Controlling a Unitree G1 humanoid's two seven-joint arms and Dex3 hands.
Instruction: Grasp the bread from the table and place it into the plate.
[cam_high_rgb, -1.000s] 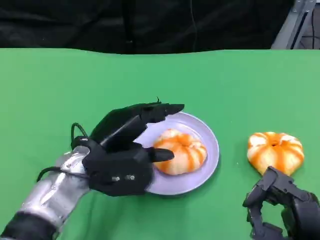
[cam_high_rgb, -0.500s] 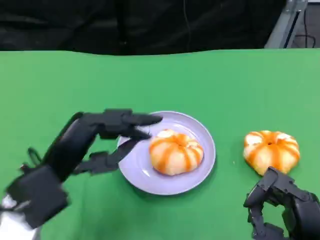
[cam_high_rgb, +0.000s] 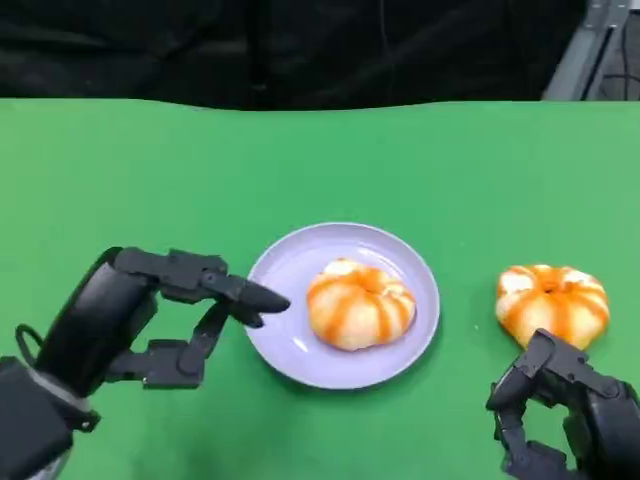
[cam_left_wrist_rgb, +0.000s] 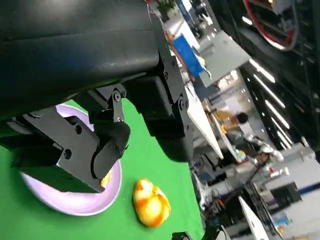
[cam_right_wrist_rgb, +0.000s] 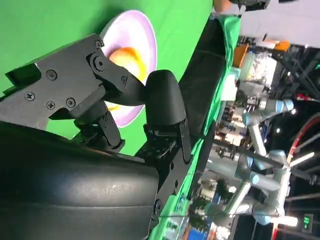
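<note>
An orange-and-white striped bread (cam_high_rgb: 360, 305) lies on the lilac plate (cam_high_rgb: 290, 350) at the table's middle. A second, similar bread (cam_high_rgb: 551, 300) sits on the green cloth to the plate's right. My left hand (cam_high_rgb: 140, 320) hovers left of the plate with its fingers apart, holding nothing; one fingertip reaches the plate's left rim. My right hand (cam_high_rgb: 565, 415) waits at the lower right, just in front of the second bread, with bent fingers and nothing in it. The left wrist view shows the plate (cam_left_wrist_rgb: 75, 205) and the loose bread (cam_left_wrist_rgb: 151, 202). In the right wrist view, the plate (cam_right_wrist_rgb: 135, 30) holds bread (cam_right_wrist_rgb: 131, 56).
Green cloth (cam_high_rgb: 320, 160) covers the table up to a dark back edge. A grey metal frame (cam_high_rgb: 590, 50) stands at the far right corner. Beyond the table the wrist views show a workshop with other robot arms.
My left hand has drawn back from over the plate toward the lower left, leaving the bread lying on the plate. The right hand and the second bread have stayed put.
</note>
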